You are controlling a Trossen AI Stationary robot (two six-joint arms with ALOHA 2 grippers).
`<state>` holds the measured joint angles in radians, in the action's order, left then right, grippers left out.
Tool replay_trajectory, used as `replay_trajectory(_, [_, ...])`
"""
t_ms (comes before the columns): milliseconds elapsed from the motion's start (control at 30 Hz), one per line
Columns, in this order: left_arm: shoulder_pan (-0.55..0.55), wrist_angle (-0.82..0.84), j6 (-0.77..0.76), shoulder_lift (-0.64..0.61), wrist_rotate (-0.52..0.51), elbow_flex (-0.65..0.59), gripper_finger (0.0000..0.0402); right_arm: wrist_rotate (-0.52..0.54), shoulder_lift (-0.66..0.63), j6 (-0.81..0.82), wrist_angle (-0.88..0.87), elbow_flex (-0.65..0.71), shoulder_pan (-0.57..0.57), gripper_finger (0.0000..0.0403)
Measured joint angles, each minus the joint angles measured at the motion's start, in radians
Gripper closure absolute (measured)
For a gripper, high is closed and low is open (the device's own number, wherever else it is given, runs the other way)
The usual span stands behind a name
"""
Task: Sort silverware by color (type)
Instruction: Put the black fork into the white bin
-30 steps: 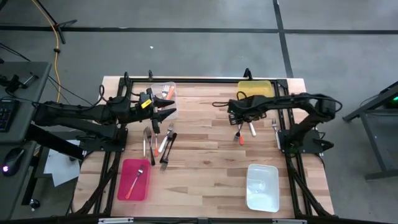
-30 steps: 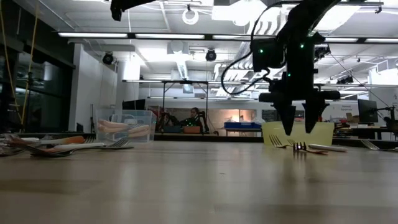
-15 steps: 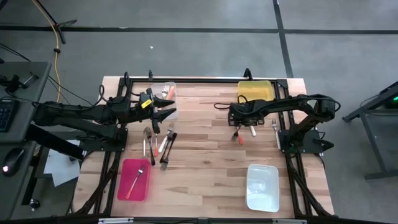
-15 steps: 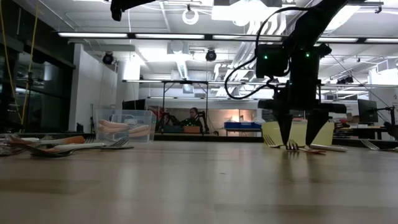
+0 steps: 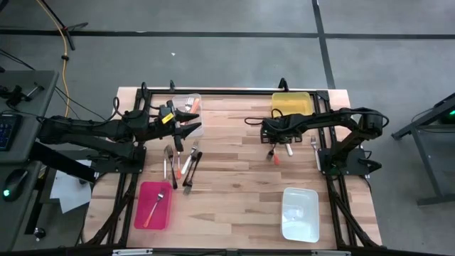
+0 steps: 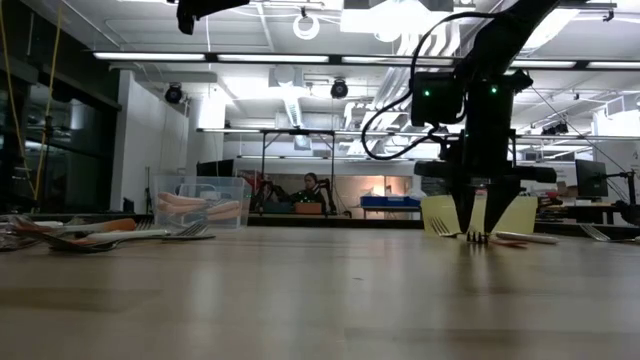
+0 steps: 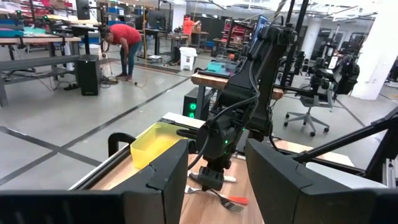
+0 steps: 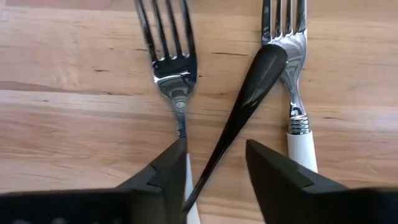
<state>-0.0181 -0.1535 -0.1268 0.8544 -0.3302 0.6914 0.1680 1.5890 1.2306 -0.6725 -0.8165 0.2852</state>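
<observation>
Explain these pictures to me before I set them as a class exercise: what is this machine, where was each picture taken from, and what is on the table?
The machine is two dark robot arms working at a wooden table. One picture looks straight down on it, one looks level across the tabletop, and one comes from a camera on each wrist.

On the table are small forks, including a pile near the left arm. There are four bins: a clear bin, a yellow bin, a pink bin with one fork in it, and a white bin.

The left gripper hovers open and empty beside the clear bin. The right gripper is down at the table and open. Its fingers sit either side of a dark handle that lies across a white-handled fork. Nothing is held yet.
</observation>
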Motion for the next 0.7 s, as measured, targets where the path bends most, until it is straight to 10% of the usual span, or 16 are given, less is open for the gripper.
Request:
replay_trajectory(300, [0.0, 0.0, 0.0, 0.0, 0.0, 0.0, 0.025, 0.016, 0.001, 0.0, 0.004, 0.0, 0.0, 0.0343])
replay_trajectory(700, [0.0, -0.001, 0.0, 0.0, 0.0, 0.0, 0.025, 0.036, -0.052, -0.053, 0.009, 0.002, 0.0, 0.0306])
